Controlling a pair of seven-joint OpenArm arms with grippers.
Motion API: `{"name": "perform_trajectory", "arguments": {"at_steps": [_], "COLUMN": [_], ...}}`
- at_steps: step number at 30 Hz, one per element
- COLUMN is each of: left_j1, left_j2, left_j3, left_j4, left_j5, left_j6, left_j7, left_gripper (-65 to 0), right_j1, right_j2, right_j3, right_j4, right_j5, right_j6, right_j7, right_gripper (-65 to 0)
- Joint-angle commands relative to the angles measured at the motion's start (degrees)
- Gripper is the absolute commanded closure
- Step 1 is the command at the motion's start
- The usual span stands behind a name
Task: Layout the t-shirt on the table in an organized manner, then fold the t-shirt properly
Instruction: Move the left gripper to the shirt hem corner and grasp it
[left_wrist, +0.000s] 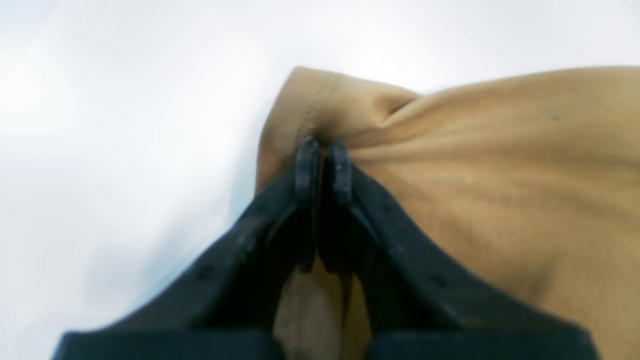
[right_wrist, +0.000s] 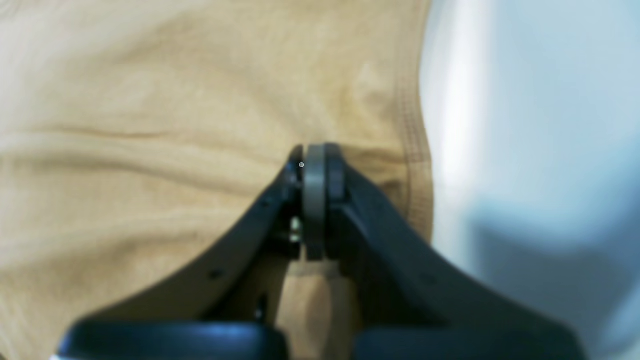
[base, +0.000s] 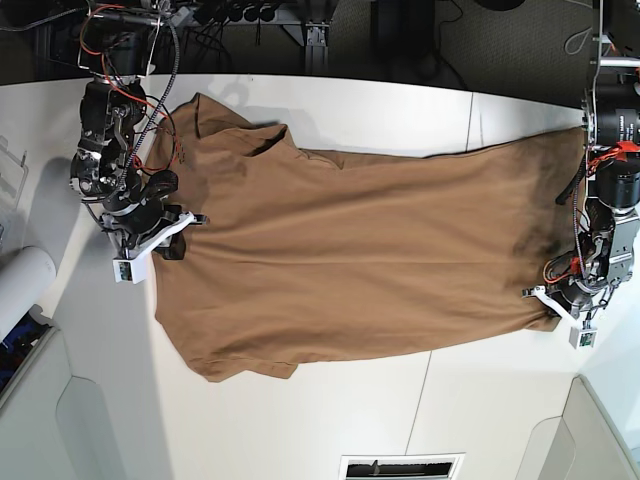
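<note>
The left gripper (left_wrist: 324, 150) is pinched together on a hemmed edge of the t-shirt (base: 350, 260), with cloth bunching into a ridge at its tips. In the base view it sits at about 3 o'clock on the desk (base: 330, 110), at the shirt's bottom hem. The right gripper (right_wrist: 315, 157) is likewise clamped on cloth near a stitched edge, at about 9 o'clock, by the neck and shoulder end.

The shirt lies stretched between the two grips across the middle of the desk, mostly flat, with the sleeve at 11 o'clock rumpled and the one at 7 o'clock tucked under. By my reading, the laying-out step is in hand. The next move calls for both grippers to open and let go of the shirt before any fold.
</note>
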Motion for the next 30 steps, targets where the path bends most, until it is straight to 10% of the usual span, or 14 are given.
{"name": "perform_trajectory", "arguments": {"at_steps": [1, 6, 10, 19, 30], "left_j1": [-1.9, -1.8, -0.4, 6.2, 24.1], "left_j2": [-1.0, -1.0, -2.8, -11.3, -14.0], "left_j3": [-0.3, -0.3, -0.3, -1.1, -21.9], "left_j4": [0.6, 4.5, 13.3, 27.0, 28.3], "left_j5": [-0.1, -0.8, -6.4, -22.6, -41.0], "left_j6": [-0.8, -9.9, -10.1, -19.2, -24.6], "left_j7": [0.1, 6.8, 11.4, 23.7, 37.3], "left_gripper": [-4.1, -4.1, -5.1, -26.1, -26.0], "right_j1": [0.0, -0.1, -1.0, -6.7, -24.6], "right_j2": [0.5, 0.5, 0.5, 0.5, 0.0], "right_j3": [0.4, 0.7, 0.7, 3.7, 13.8], "right_j4": [0.2, 1.6, 6.2, 22.7, 33.9], "right_j5": [-1.1, 1.0, 3.2, 5.5, 23.6], "right_j6": [-0.5, 0.7, 1.3, 1.3, 7.8], "right_j7": [-2.6, -2.6, -3.3, -7.6, -14.7], "right_gripper": [0.0, 0.0, 0.0, 0.0, 0.0]}}
